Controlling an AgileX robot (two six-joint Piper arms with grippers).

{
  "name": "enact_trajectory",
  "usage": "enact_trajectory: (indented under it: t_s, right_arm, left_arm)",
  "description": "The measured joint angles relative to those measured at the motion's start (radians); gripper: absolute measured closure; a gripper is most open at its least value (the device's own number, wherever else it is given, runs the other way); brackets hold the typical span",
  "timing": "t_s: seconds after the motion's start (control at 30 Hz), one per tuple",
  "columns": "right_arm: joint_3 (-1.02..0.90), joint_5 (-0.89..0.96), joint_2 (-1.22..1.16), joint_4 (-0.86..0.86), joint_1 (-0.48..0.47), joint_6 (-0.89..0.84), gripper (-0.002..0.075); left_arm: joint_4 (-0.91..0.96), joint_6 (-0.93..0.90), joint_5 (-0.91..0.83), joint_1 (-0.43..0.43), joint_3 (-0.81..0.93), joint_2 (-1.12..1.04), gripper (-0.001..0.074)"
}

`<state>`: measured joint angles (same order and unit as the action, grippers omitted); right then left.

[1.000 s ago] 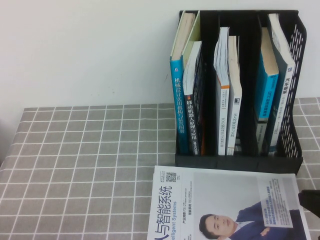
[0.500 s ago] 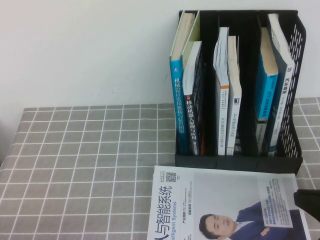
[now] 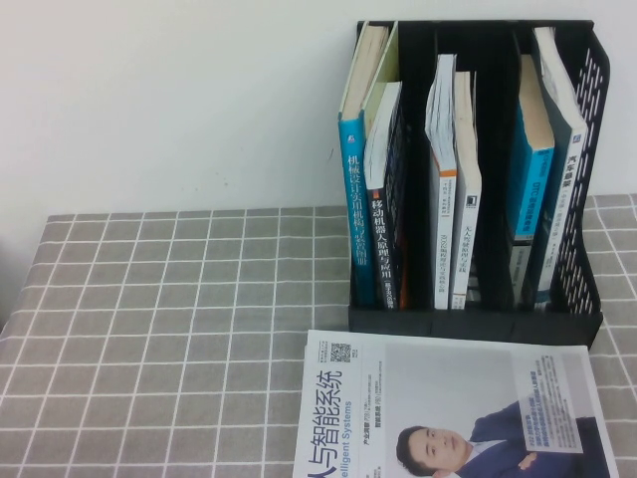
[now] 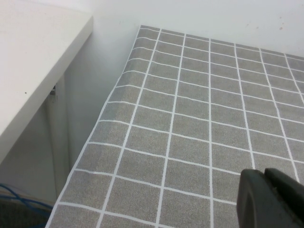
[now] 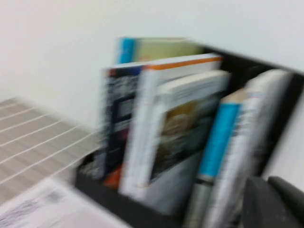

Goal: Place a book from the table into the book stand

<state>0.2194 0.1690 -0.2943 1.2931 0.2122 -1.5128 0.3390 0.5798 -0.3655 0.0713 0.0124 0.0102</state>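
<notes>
The book (image 3: 571, 149) lay flat on the table in front of the stand. The left gripper (image 4: 273, 199) hung over bare desk (image 4: 190, 118) and the right gripper (image 5: 274, 204) beside the stand, both jaws pressed together; best kept clear.

The table (image 3: 169, 299) carries two things — the book stand (image 3: 476, 321) and a white book (image 3: 448, 403).

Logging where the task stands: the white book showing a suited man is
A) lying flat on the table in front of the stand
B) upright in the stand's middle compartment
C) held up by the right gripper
A: the white book lies flat on the table before the book stand; neither gripper touches it.
</notes>
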Motion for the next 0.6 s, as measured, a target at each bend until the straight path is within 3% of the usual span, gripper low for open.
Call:
enact_trajectory:
  t_s: [0.2,0.3,0.37,0.5,0.6]
  right_arm:
    - [-0.087,-0.178,0.085,0.036,0.0,-0.002,0.0729]
    - [-0.111,-0.179,0.119,-0.099,0.0,0.085,0.0729]
    - [-0.113,-0.169,0.127,-0.332,0.0,0.275,0.0729]
    - [-0.113,-0.118,0.135,-0.897,0.0,0.9,0.0729]
    - [-0.129,-0.074,0.143,-1.196,0.0,1.258,0.0729]
  left_arm:
    - [0.0,-0.002,0.002,0.0,0.0,0.0,0.0738]
    - [0.0,-0.002,0.002,0.0,0.0,0.0,0.0738]
    - [0.0,-0.002,0.002,0.0,0.0,0.0,0.0738]
    - [0.0,-0.002,0.002,-0.002,0.0,0.0,0.0738]
    - [0.0,-0.002,0.002,-0.002,0.0,0.0,0.0738]
